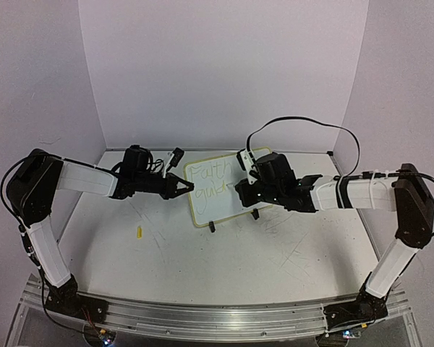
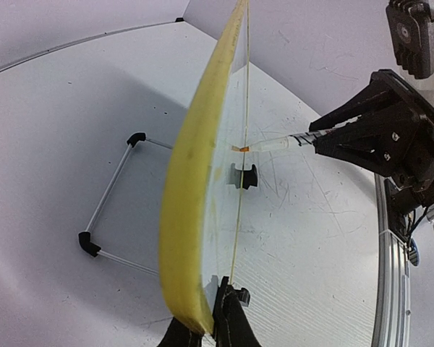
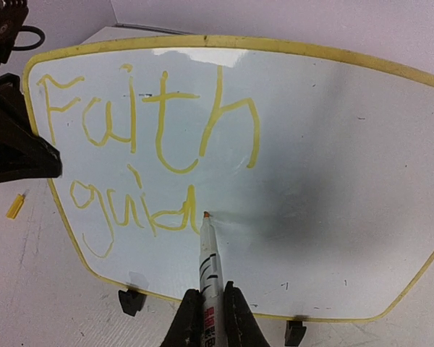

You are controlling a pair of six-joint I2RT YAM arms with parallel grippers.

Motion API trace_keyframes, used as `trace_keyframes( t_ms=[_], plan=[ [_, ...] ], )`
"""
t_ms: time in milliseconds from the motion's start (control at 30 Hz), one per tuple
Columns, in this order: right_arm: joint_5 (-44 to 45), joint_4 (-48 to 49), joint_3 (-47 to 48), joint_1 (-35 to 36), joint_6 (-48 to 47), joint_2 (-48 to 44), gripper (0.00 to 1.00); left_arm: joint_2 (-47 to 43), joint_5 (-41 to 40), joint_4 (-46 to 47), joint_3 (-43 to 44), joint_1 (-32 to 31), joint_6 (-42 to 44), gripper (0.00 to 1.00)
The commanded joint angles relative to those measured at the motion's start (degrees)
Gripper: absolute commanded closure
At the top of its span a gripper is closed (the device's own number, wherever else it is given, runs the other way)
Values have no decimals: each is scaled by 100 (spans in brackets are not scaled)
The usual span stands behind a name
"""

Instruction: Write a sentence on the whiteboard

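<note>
The left gripper (image 2: 206, 322) pinches the yellow-rimmed rectangular whiteboard (image 3: 333, 166) by its edge — the right gripper (image 3: 206, 318) clamps a white-barrelled orange-tipped marker (image 3: 207, 264), tip touching the board.

White table (image 1: 202, 267), its top scuffed with fine dark scratches and pen marks. The whiteboard (image 1: 220, 210) stands on it toward the back, near the middle, resting on two black clip feet (image 3: 132, 301) at its lower edge and a wire stand (image 2: 108, 195) behind. A small yellow piece (image 1: 139, 232), too small to identify, lies on the table in front and to the left of the board, apart from it. An aluminium rail (image 1: 202, 316) runs along the near edge.
</note>
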Motion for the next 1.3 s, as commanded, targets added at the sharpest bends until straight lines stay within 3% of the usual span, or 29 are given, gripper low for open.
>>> trace_keyframes(
  t_ms=[0,933,1267],
  plan=[
    [43,176,295,-14,9,135,100,84,-1045,-497,74,87,589,100],
    [849,2,55,-224,147,-194,100,94,-1087,-551,98,82,605,100],
    [234,329,123,-216,-31,-166,100,109,-1085,-562,106,86,621,100]
  ],
)
